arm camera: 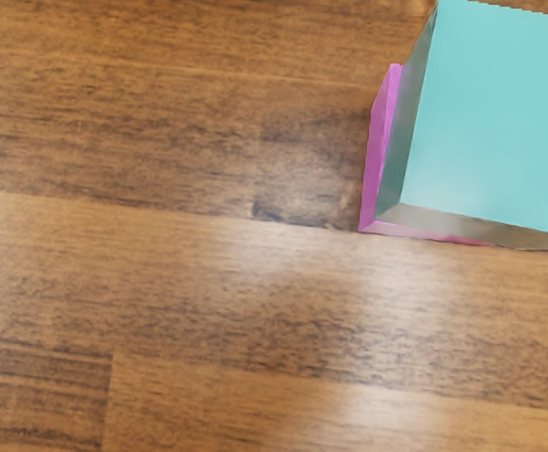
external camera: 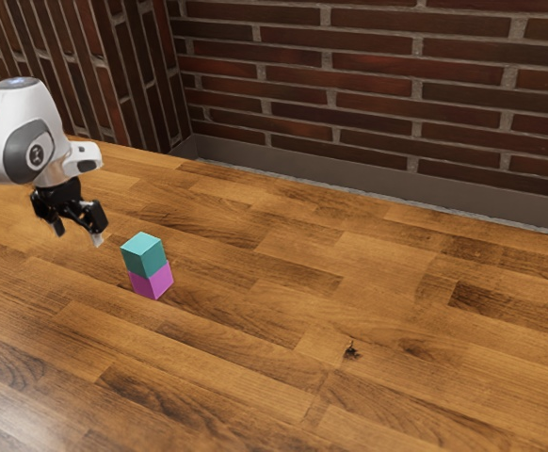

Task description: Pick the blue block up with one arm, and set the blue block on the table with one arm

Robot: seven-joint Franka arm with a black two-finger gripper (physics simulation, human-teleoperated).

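Note:
In the exterior view my gripper [external camera: 78, 237] stands open above the table, up and to the exterior view's left of the blocks, with nothing between its fingers. The blue block [external camera: 143, 255], teal in colour, rests on top of a pink block [external camera: 152, 284], and the pink one stands on the wooden table [external camera: 255, 325]. From the wrist camera, the blue block [arm camera: 495, 122] is seen from above, and a strip of the pink block [arm camera: 378, 155] peeks out beneath it. My gripper touches neither block.
A brick wall [external camera: 387, 89] with a grey base strip [external camera: 349, 179] runs along the table's far side. A small dark mark [external camera: 351, 351] lies on the tabletop, toward the exterior view's right from the blocks.

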